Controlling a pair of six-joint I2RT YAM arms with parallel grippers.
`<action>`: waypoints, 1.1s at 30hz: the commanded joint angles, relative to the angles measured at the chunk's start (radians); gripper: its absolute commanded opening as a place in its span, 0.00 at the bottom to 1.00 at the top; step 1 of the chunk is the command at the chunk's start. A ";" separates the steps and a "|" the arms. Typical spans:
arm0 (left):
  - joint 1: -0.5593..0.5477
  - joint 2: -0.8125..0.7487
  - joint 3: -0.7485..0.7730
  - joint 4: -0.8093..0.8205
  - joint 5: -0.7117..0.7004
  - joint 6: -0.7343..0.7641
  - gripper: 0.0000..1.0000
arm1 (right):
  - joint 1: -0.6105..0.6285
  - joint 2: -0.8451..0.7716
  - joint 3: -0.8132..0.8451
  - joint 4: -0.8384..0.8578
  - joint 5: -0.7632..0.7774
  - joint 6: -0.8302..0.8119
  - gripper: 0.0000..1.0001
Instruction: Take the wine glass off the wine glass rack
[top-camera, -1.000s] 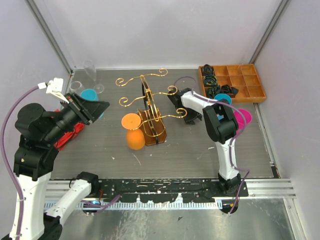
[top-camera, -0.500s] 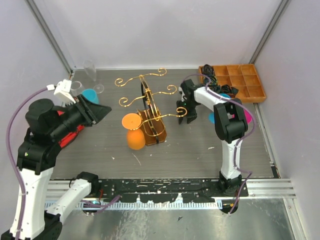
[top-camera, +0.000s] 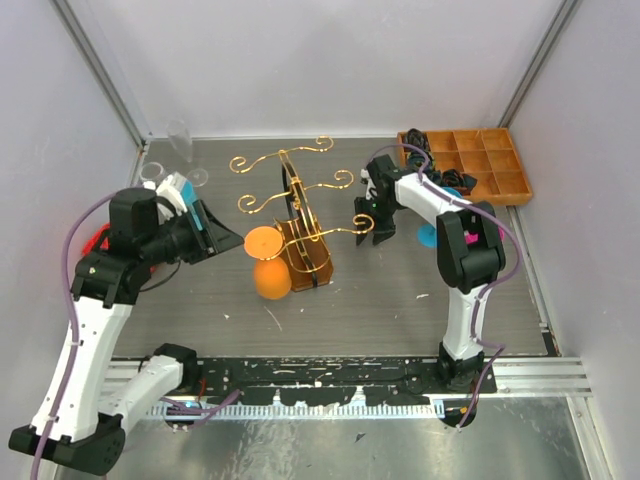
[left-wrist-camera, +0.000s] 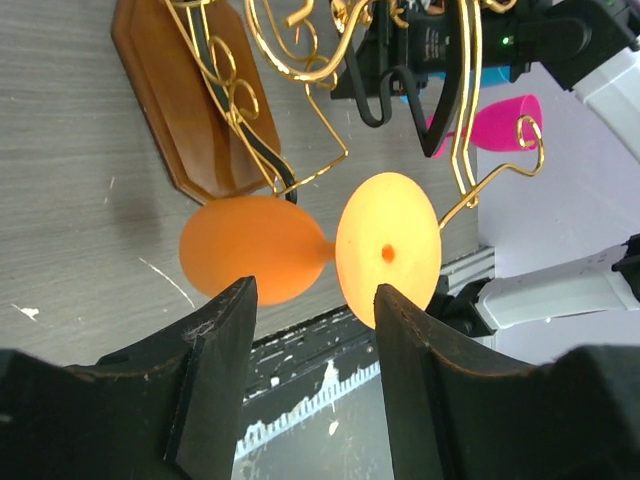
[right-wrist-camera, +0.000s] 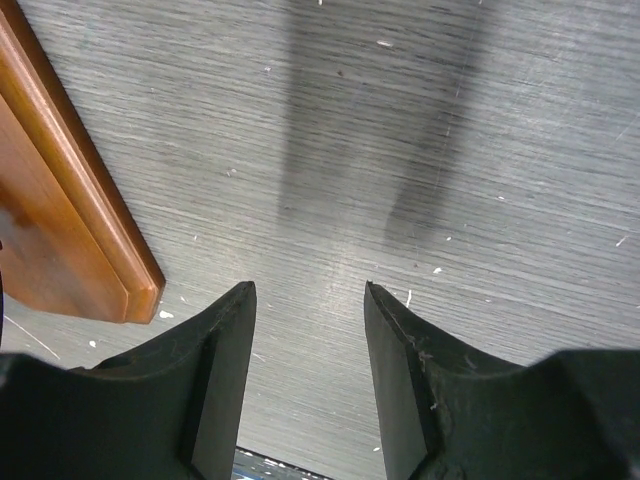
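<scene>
- Jaws of the left gripper (left-wrist-camera: 314, 292) are spread apart, with nothing between them.
- Its fingers (left-wrist-camera: 215, 370) point at the orange glass (left-wrist-camera: 255, 248), which is near them but not touching.
- The glass is on the left side of the gold rack (top-camera: 300, 205), with its round foot (top-camera: 263, 242) up and its bowl low by the wooden base (top-camera: 308, 262).
- The right gripper (right-wrist-camera: 306, 292) is spread apart too, and only the grey table (right-wrist-camera: 420, 130) shows between its fingers.
- It points down just beside the right side of the rack.
- A wooden tray (top-camera: 505, 150) sits in the far right corner, well apart from the rack.
</scene>
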 joint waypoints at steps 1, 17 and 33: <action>-0.003 -0.013 -0.056 0.060 0.066 -0.028 0.57 | -0.013 -0.071 -0.004 0.009 -0.022 0.014 0.53; -0.004 -0.054 -0.243 0.379 0.189 -0.251 0.41 | -0.060 -0.110 -0.064 0.017 -0.029 0.008 0.51; -0.003 -0.027 -0.274 0.521 0.304 -0.339 0.18 | -0.100 -0.135 -0.083 0.018 -0.034 0.000 0.49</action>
